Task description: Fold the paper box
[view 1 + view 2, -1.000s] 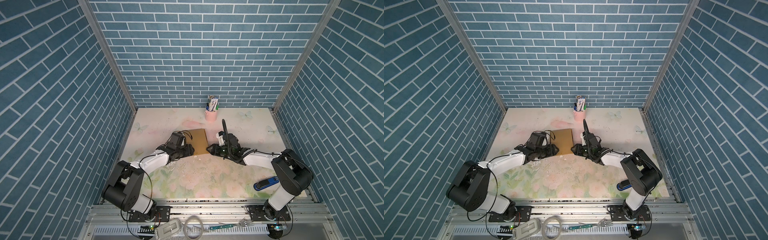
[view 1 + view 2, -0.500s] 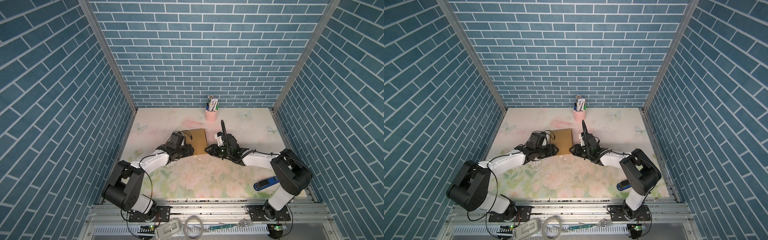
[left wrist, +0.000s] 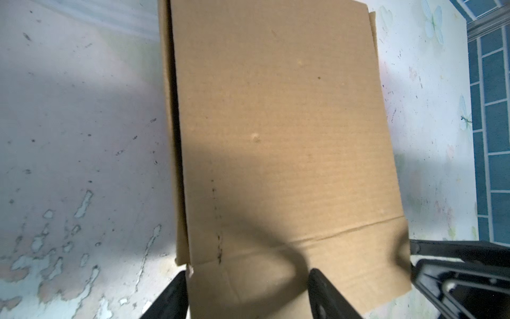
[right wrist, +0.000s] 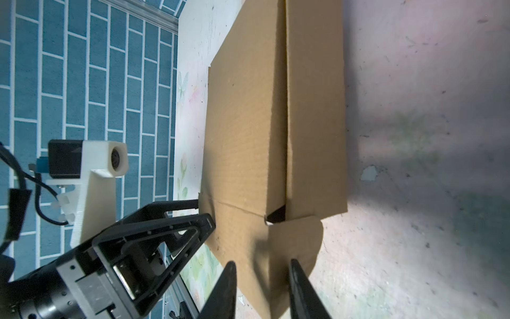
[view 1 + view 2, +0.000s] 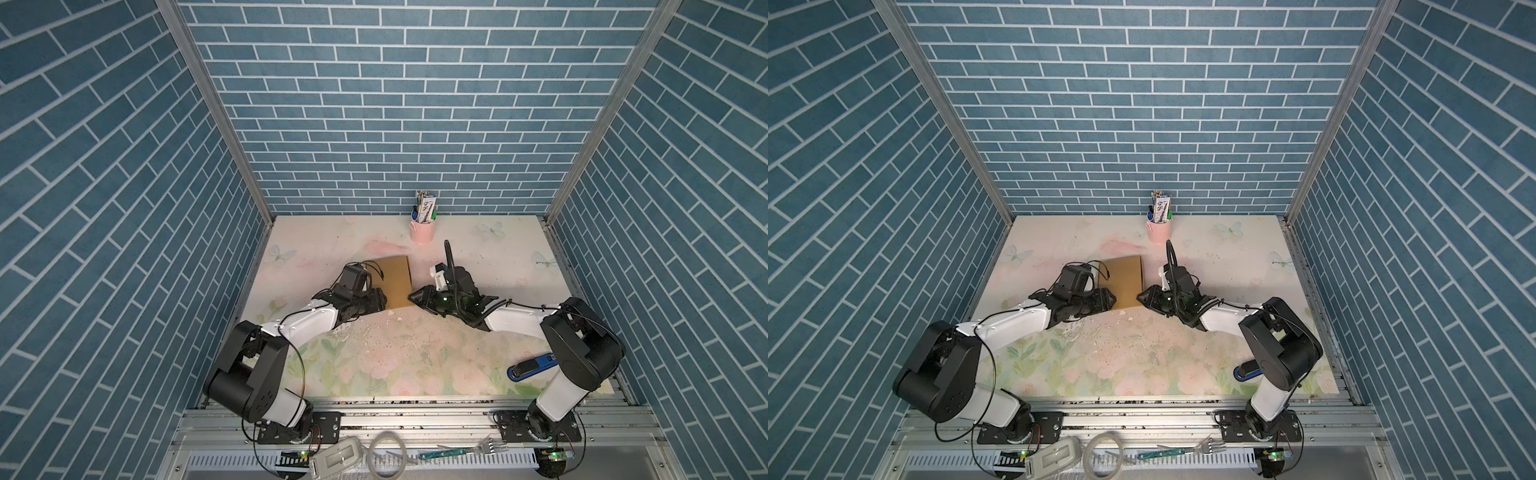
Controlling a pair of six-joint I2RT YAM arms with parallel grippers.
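Observation:
The paper box (image 5: 397, 278) (image 5: 1125, 278) is a brown cardboard mailer lying folded flat in the middle of the table. My left gripper (image 5: 383, 302) (image 3: 248, 279) lies low at its near left corner. Its jaws stand wide apart over the box's near flap (image 3: 248, 290), one finger beside the flap's edge. My right gripper (image 5: 411, 296) (image 4: 262, 266) points at the near right corner. Its fingers stand a narrow gap apart over the rounded flap (image 4: 265, 243), clamping nothing that I can see. The left gripper (image 4: 202, 212) also shows in the right wrist view at the box's far edge.
A pink cup (image 5: 422, 230) (image 5: 1158, 232) of pens stands at the back wall behind the box. A blue and black stapler (image 5: 532, 368) lies near the right arm's base. The mat is flaked and scuffed in front of the box. Brick-patterned walls close in three sides.
The right gripper's jaws have narrowed and it has crept slightly left toward the box's corner. The left gripper has hardly moved, and the box has shifted slightly left.

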